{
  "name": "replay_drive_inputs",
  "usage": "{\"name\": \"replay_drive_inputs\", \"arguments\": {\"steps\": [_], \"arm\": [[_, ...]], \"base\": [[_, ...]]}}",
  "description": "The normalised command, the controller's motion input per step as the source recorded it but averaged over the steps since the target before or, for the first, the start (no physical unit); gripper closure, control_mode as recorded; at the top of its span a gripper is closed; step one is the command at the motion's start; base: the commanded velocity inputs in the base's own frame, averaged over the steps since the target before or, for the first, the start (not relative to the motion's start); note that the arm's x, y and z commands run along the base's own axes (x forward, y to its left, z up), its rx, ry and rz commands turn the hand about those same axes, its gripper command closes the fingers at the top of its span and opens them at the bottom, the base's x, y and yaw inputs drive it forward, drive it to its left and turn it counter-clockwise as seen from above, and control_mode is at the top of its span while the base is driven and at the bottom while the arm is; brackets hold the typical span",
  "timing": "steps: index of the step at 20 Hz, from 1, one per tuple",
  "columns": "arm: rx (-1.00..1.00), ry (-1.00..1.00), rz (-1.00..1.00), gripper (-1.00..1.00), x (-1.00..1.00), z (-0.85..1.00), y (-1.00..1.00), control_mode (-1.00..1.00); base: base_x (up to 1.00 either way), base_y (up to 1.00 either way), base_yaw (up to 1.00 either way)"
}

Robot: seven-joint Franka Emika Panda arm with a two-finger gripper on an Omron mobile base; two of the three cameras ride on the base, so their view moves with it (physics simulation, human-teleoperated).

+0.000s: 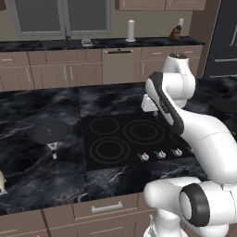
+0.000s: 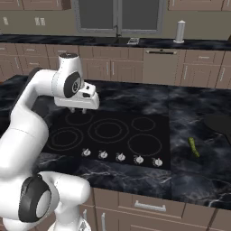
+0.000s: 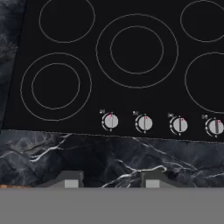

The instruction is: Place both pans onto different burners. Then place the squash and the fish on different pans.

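Fingers (image 3: 109,181) parted, nothing between them, hanging above dark marble surface (image 3: 87,153) at near edge of cooktop (image 3: 17,87); I see fingers (image 2: 77,109) over cooktop's left part from right base camera. Burners (image 3: 136,50) just beyond fingers, all bare; silver knobs (image 3: 144,123) between fingers and rings. One pan (image 1: 49,132) well off to left of fingers, flat on surface, handle toward front edge. Second pan (image 2: 221,124) far right, partly cut by frame. Squash (image 2: 193,147) on surface near it, right of cooktop. Pale object (image 1: 2,182) at far left edge; I cannot tell what it is.
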Motion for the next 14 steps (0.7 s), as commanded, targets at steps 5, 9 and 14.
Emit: {"name": "replay_drive_inputs", "arguments": {"steps": [5,9,14], "arm": [[0.00,0.09,0.00,-1.00,0.00,-0.07,0.04,-1.00],[0.00,0.10,-0.02,-1.00,0.00,-0.16,0.51,-1.00],[0.00,0.06,-0.02,-1.00,0.17,-0.29,0.70,-1.00]], "base": [[0.00,0.00,0.00],[0.00,0.00,0.00],[0.00,0.00,0.00]]}}
